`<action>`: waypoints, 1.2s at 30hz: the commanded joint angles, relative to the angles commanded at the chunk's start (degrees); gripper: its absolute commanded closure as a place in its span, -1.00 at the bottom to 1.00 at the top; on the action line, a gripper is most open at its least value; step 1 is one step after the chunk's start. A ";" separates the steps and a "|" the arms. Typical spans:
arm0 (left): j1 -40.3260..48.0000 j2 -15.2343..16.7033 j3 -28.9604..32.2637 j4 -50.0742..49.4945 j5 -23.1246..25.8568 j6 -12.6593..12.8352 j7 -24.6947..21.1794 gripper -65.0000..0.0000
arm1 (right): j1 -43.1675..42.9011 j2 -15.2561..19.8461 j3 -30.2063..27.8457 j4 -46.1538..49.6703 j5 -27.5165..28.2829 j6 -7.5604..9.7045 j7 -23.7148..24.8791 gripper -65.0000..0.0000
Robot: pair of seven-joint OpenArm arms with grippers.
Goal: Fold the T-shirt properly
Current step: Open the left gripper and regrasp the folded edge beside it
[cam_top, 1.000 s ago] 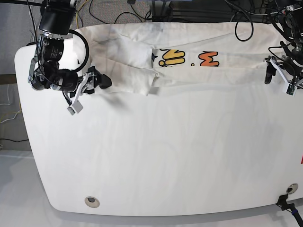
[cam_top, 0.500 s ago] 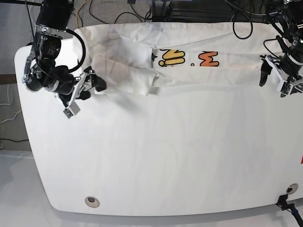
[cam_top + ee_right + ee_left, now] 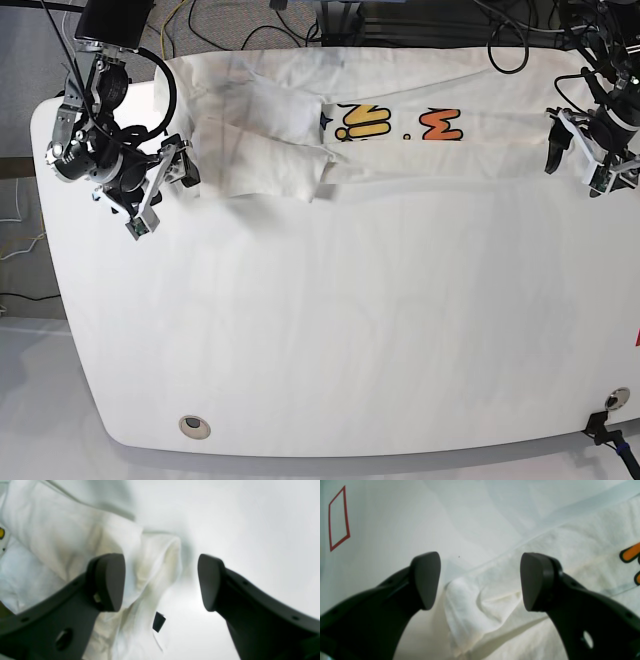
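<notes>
Left gripper point(image 3: 480, 580) spread wide, holding nothing, hovering over a bunched corner of the T-shirt point(image 3: 400, 130); right gripper point(image 3: 160, 582) likewise splayed and empty, straddling the opposite puckered end beside the black neck label point(image 3: 159, 621); garment lying along the far edge of the table point(image 3: 350, 330), already doubled lengthwise into a narrow band, print partly showing; long axis side to side between both arms; crosswise folds seemingly left to do.

T-shirt point(image 3: 400, 120) stretched along table point(image 3: 350, 330) far edge; left claw point(image 3: 577, 163) at one end, right claw point(image 3: 172, 178) at other.
</notes>
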 joint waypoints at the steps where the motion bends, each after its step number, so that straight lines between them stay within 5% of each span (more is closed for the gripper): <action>1: 0.00 0.00 0.00 0.00 0.00 0.00 0.00 -0.44 | 0.00 0.00 0.00 -0.53 0.09 0.00 0.09 -0.35; 12: 0.00 0.79 0.09 -0.09 0.26 0.00 0.00 -0.44 | 0.09 0.00 0.00 -8.35 0.00 0.00 7.21 -0.35; 20: 0.00 0.88 0.09 -0.09 0.26 0.00 0.00 -0.44 | 0.00 -2.29 0.00 -9.67 -0.18 0.00 7.21 -0.31; 23: 0.00 1.14 0.00 -0.09 0.35 0.00 0.00 -0.44 | 0.00 -3.43 -0.09 -9.76 -0.26 0.00 7.21 -0.06; 30: 0.00 1.32 -2.20 0.09 0.18 0.00 0.00 -0.44 | 0.09 -4.13 -0.09 -9.76 -0.26 -0.18 7.21 0.93; 36: 0.00 4.57 -6.59 0.18 0.44 0.44 0.00 -0.44 | 0.09 -4.04 -0.09 -9.85 -0.26 -0.35 7.21 1.00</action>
